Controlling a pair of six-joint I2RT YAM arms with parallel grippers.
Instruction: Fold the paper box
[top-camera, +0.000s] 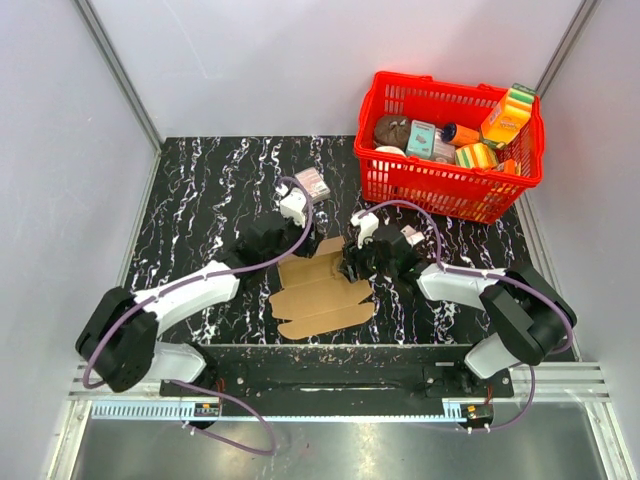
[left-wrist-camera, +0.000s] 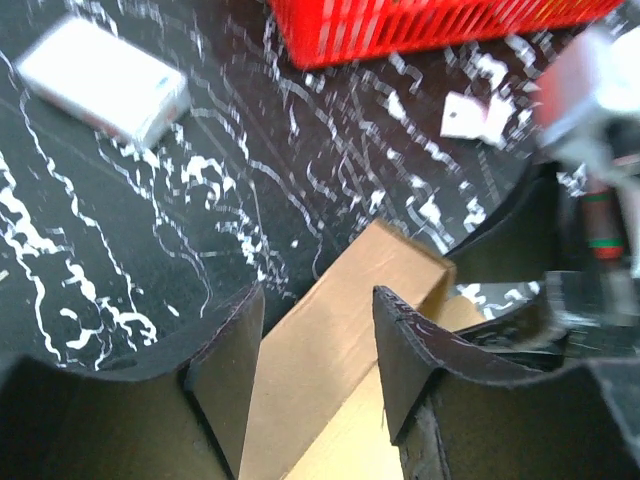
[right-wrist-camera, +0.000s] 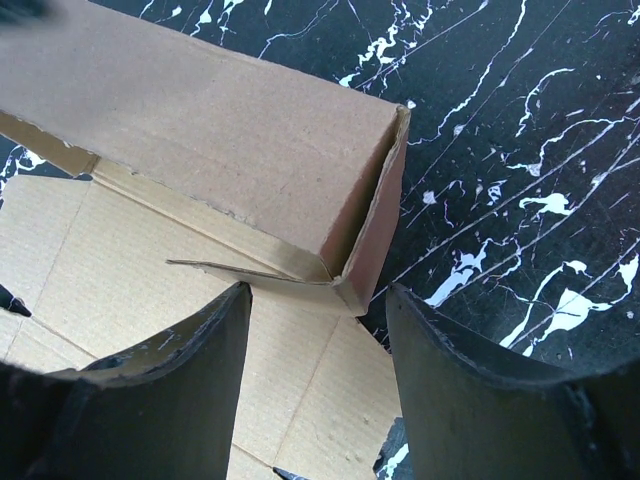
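Observation:
The paper box (top-camera: 325, 295) is a brown die-cut cardboard sheet lying on the black marbled table between the two arms. In the right wrist view one long panel (right-wrist-camera: 200, 110) is folded up into a wall with a corner flap, and the rest lies flat. My left gripper (top-camera: 297, 243) is at the sheet's far left corner. Its jaws stand open astride the raised cardboard strip (left-wrist-camera: 345, 300), midway point (left-wrist-camera: 318, 330). My right gripper (top-camera: 352, 265) hovers over the sheet's right edge, open (right-wrist-camera: 318, 300), just short of the folded corner and holding nothing.
A small white-and-pink carton (top-camera: 312, 183) lies on the table behind the left gripper, also seen as a blurred white carton (left-wrist-camera: 105, 80). A red basket (top-camera: 400, 185) of printed grocery packs stands at the back right. Grey walls enclose the table.

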